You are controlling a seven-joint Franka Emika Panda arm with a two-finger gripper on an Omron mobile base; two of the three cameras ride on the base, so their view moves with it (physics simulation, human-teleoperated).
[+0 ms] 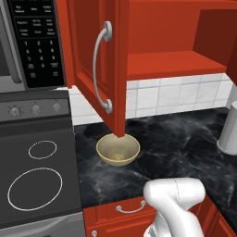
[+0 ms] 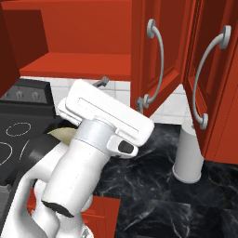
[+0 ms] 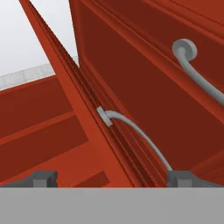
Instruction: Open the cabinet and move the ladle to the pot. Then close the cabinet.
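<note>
Your hand (image 3: 111,178) stands wide and empty, up by the open cabinet (image 2: 79,65) at upper left of the right base view, likely to reach its shelf; the pot (image 2: 188,155) waits on the bench (image 2: 153,186), left of centre.

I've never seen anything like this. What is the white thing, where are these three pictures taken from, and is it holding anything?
It's a rendered kitchen. The white thing is a robot arm. Two cameras ride behind it, left and right; the third sits on its hand, looking past two dark fingers that stand apart, holding nothing. The red cabinet on the wall has both doors swung open, and the hand camera looks along one door's silver handle. On the black counter stand a yellowish pot and a pale grey paper towel roll. A stove is to the left.
</note>
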